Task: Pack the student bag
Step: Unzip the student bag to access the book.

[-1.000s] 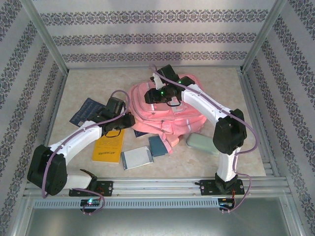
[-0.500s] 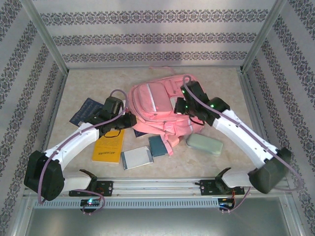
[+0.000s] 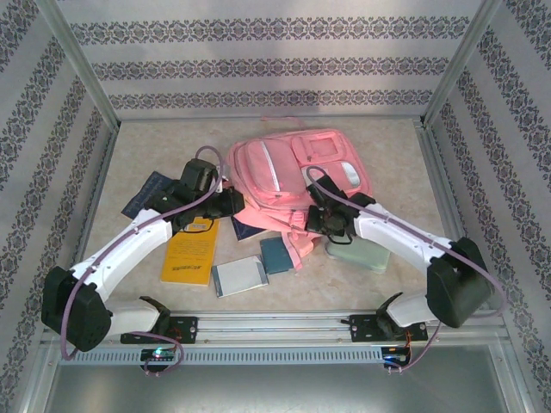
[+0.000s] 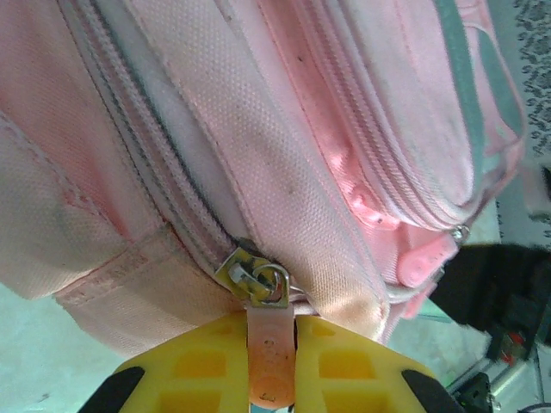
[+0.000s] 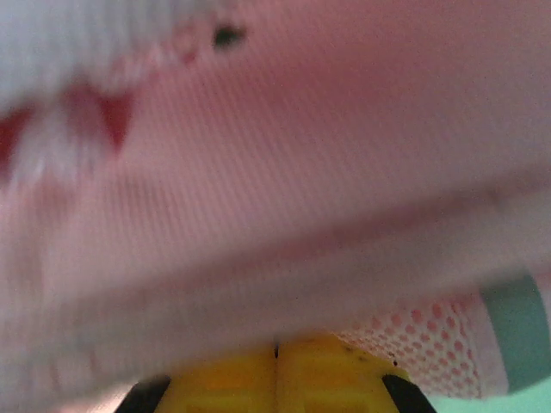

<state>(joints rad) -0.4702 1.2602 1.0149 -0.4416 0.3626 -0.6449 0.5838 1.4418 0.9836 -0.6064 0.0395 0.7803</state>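
Note:
The student bag [image 3: 284,176] is a large pink backpack lying flat in the middle of the table, front pockets up. My left gripper [image 3: 234,202] is at its left side. In the left wrist view its yellow fingers [image 4: 185,370] are shut on the pink rubber zipper pull [image 4: 271,344], which hangs from a metal slider [image 4: 254,280] on the bag's zip. My right gripper [image 3: 312,219] is at the bag's near right edge. There its yellow fingers [image 5: 336,370] meet with no gap, and pink fabric [image 5: 275,172] lies against the tips. Whether a fold is pinched does not show.
Near the bag's front edge lie a yellow notebook [image 3: 191,254], a grey flat case [image 3: 239,275], a small teal booklet [image 3: 275,254] and a pale green pouch [image 3: 357,254]. A dark blue book [image 3: 146,194] lies at the left. Patterned walls enclose the table.
My right arm swung from over the bag's top down to its near right edge and its gripper shut. The bag shifted and spread flatter. My left gripper moved slightly farther in, still holding the pull.

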